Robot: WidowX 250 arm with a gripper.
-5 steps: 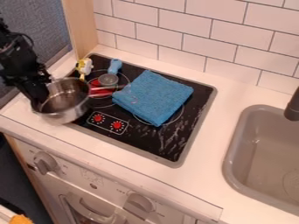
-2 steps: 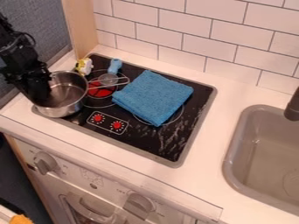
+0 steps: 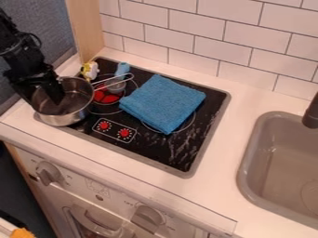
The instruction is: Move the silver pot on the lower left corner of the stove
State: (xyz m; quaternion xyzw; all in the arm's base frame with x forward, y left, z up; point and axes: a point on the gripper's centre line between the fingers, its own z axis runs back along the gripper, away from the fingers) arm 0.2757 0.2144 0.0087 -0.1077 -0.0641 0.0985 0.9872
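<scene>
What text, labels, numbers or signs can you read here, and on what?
Nothing is legible as words or numbers.
Red knobs on the stove: ring of tiny marks around each, too small to read.
Front panel's left dial and right dial: small print beside them, too small to read.

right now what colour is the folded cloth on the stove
Blue, seen best in the camera view.

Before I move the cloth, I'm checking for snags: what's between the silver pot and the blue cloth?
Between pot and cloth, the camera view shows a red patch on the black stovetop; the pot's handle passes over it.
</scene>
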